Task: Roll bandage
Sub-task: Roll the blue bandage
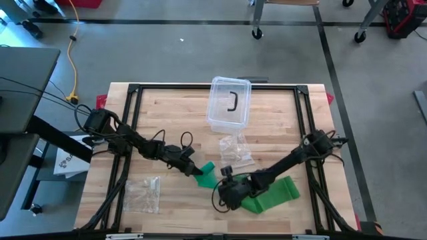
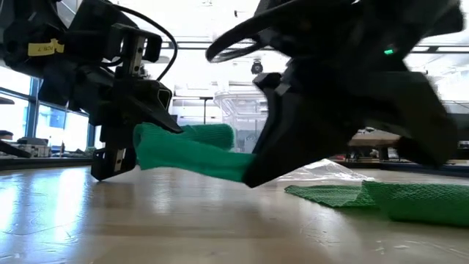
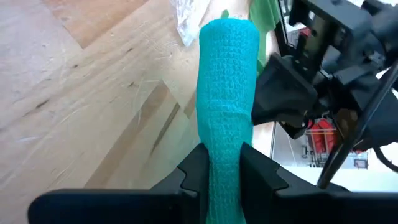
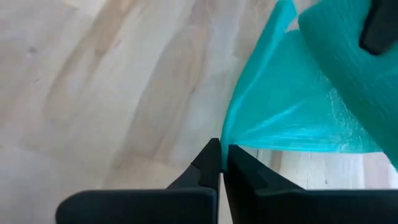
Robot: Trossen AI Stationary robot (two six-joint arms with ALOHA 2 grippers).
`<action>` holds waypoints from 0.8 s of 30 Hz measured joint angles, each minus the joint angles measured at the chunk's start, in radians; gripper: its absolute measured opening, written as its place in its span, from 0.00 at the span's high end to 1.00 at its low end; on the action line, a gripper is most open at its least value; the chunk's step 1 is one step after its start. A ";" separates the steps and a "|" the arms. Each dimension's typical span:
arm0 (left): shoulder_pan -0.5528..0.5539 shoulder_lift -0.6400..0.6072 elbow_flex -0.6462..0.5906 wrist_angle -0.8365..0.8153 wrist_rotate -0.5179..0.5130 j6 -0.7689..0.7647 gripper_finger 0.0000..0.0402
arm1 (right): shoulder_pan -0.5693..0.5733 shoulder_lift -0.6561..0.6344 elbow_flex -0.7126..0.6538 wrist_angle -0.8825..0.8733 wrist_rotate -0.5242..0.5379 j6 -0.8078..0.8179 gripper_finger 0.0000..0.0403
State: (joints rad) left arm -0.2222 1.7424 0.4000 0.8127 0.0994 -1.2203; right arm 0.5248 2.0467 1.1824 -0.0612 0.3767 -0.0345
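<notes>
High view: bandage [image 1: 208, 175] axis diagonal.

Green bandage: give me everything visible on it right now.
The green bandage is a soft, stretchy mesh strip, partly rolled. Its rolled end is clamped between the left gripper jaws, held just above the wooden table. The right gripper is shut, pinching a thin edge of the strip. Another green bandage lies crumpled flat on the table near its front right.

Two bandages [image 1: 267, 195] (green), two bags [image 1: 144, 193].
</notes>
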 joint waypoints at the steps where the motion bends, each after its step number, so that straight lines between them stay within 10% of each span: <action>1: 0.000 0.000 0.000 -0.002 0.002 0.000 0.86 | 0.017 -0.002 0.000 -0.007 0.031 -0.001 1.00; 10: 0.000 -0.002 0.001 -0.020 0.038 -0.048 0.86 | 0.133 -0.015 0.031 0.001 0.426 -0.210 1.00; 24: -0.044 0.005 0.110 -0.184 0.011 0.073 0.86 | -0.034 0.036 0.041 0.099 -0.069 -0.082 0.94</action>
State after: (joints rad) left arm -0.2658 1.7473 0.5099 0.6283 0.1100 -1.1470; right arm 0.4904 2.0825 1.2236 0.0374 0.3077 -0.1166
